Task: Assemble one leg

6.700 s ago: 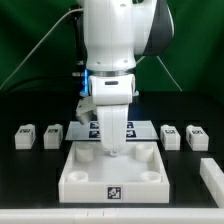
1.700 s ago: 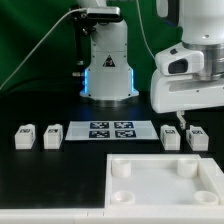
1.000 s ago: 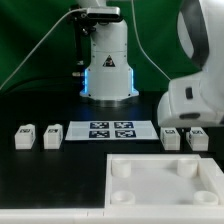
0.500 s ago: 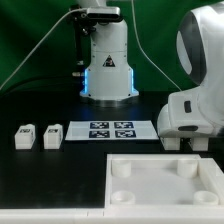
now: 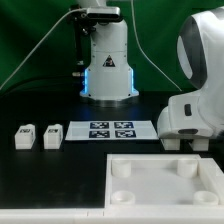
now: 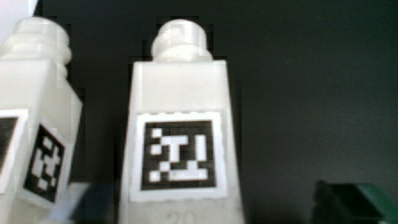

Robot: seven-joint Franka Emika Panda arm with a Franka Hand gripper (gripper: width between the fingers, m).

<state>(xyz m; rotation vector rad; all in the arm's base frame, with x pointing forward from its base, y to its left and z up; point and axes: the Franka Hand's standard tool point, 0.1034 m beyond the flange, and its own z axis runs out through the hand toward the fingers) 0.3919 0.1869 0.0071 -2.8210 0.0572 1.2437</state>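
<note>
In the wrist view a white leg (image 6: 178, 130) with a black-and-white tag stands right between my jaws, and a second leg (image 6: 36, 110) stands beside it. My gripper (image 6: 217, 212) is open, with one dark fingertip (image 6: 356, 200) apart from the leg's side. In the exterior view my gripper (image 5: 184, 145) is low at the right, and the arm's white hand partly hides those two legs. Two more legs (image 5: 24, 137) (image 5: 52, 135) stand at the exterior view's left.
The marker board (image 5: 110, 130) lies in the middle in front of the robot base (image 5: 108, 70). The large white tray (image 5: 140, 200) with round corner sockets lies at the front right, just in front of my gripper.
The tray has moved from the front middle to the front right. My arm has swung right and come down over the two right-hand legs. It has barely moved in the last half second.
</note>
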